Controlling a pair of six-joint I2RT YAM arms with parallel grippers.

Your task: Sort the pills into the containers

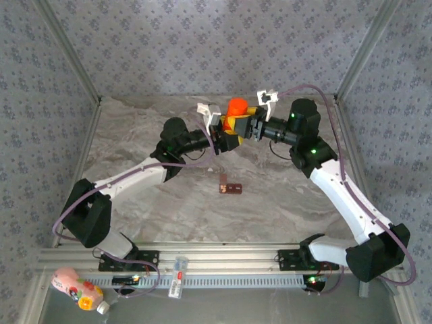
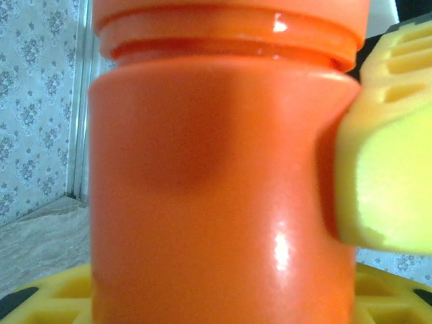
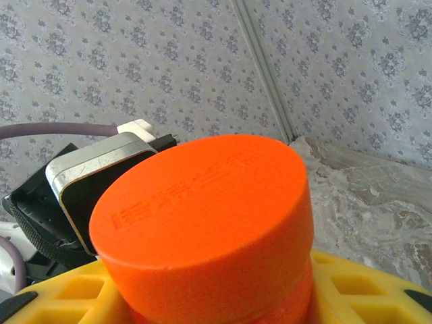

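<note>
Here the left tool (image 1: 230, 130) grips the orange bottle (image 1: 237, 106).

The bottle (image 1: 237, 108) is coloured bright orange throughout, and raised lettering in the same orange is carried on its cap (image 3: 202, 202). The finger pads (image 2: 388, 196) are coloured yellow. The containers (image 1: 230, 188) are tinted dark reddish-brown. The worktop (image 1: 270, 202) is veined in grey and white like marble. The walls (image 1: 202, 40) are papered grey-blue with a small floral repeat. The arms (image 1: 135, 177) are finished in white and black.
</note>
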